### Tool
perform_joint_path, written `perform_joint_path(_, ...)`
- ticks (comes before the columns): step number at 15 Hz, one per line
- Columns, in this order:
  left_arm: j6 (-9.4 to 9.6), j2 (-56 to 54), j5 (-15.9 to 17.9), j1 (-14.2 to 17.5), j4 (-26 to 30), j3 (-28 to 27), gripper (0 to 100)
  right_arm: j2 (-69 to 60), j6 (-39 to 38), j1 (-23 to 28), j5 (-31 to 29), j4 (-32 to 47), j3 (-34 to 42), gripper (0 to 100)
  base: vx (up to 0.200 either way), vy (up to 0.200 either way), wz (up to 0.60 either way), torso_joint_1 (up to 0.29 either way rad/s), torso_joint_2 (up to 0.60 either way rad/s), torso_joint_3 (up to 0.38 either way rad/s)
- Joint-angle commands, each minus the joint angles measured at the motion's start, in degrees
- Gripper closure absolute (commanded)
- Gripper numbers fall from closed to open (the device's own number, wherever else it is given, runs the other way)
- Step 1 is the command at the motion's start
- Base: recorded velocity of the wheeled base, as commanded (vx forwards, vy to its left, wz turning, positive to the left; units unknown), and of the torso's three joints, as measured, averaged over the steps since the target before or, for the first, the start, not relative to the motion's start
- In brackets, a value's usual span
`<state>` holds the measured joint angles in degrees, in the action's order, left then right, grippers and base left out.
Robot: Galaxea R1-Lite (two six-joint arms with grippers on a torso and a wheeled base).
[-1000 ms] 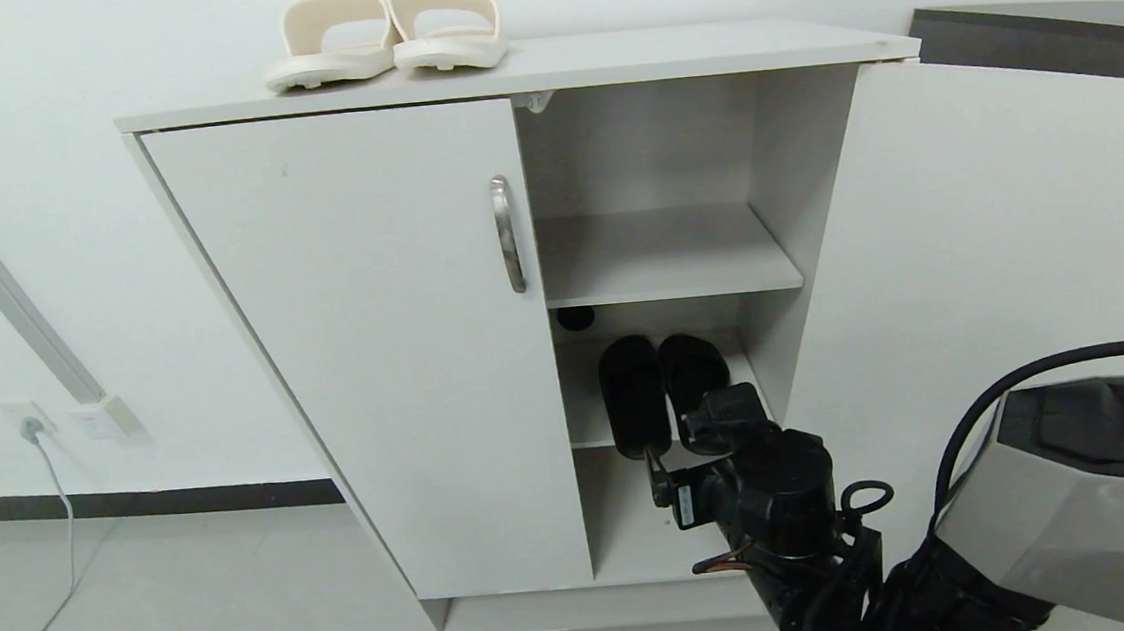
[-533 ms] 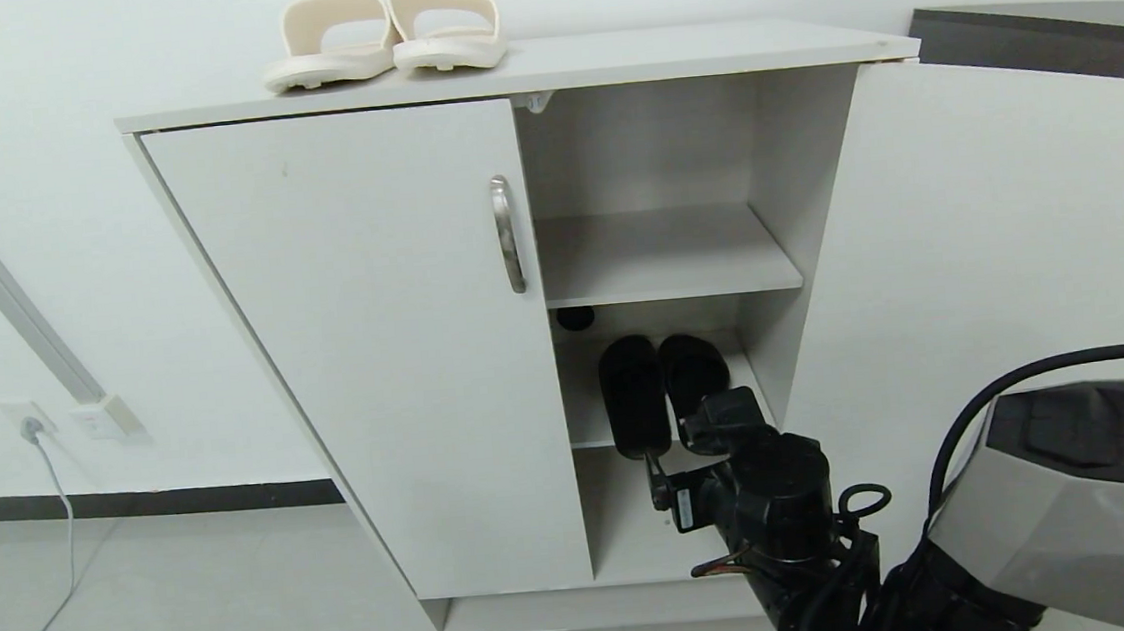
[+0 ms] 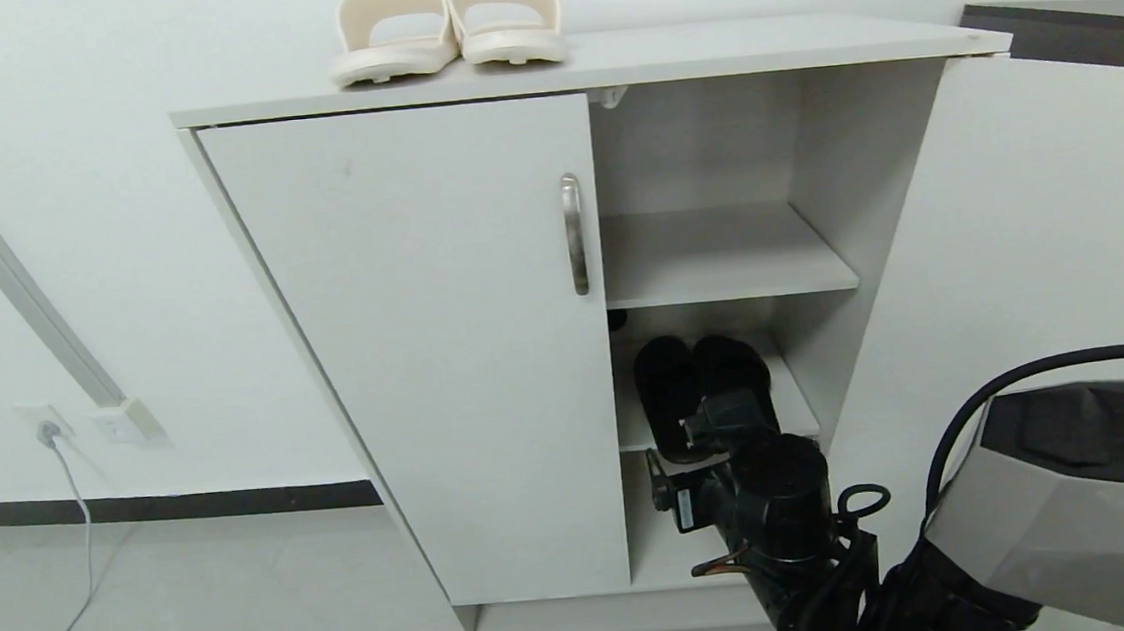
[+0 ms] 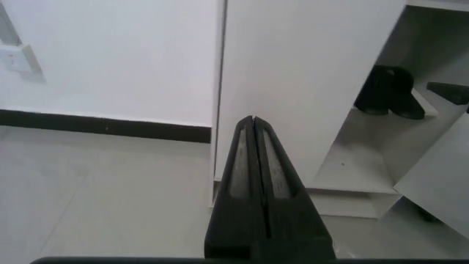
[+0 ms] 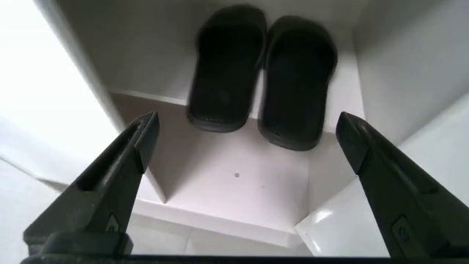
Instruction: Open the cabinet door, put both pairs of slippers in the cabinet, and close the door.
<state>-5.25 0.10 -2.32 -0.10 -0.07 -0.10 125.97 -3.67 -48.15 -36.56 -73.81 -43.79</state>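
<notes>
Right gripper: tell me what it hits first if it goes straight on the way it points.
Most likely the heel ends of the black slippers: the open right gripper points at them. Depth is unclear, so it might pass just under them.

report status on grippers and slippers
Right gripper open, facing black slippers on lower shelf. Left gripper shut, apart from the cabinet. Cream slippers on top, not yet in. Right door open.

Head view faces cabinet from above; wrist views sit lower, right nearest; all share black slippers.
</notes>
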Motion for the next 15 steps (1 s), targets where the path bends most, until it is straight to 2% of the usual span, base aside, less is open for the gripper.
perform_joint_path(1,-0.02,0.0,-0.1,0.1,0.0,0.0,100,0.1,0.0,-0.2,0.0,0.0,0.1,0,0.0,0.2,0.0,0.007,0.0,0.002)
perform_joint_path(10,-0.11,0.0,-0.1,0.1,0.0,0.0,100,-0.2,0.0,-0.2,-0.2,-0.5,0.2,0,0.0,0.2,0.0,0.002,0.0,0.005)
perform_joint_path(15,-0.2,0.0,-0.2,0.1,0.0,0.0,100,-0.3,2.9,-0.2,0.7,-4.1,1.7,0,0.0,0.0,0.0,0.0,0.0,0.0)
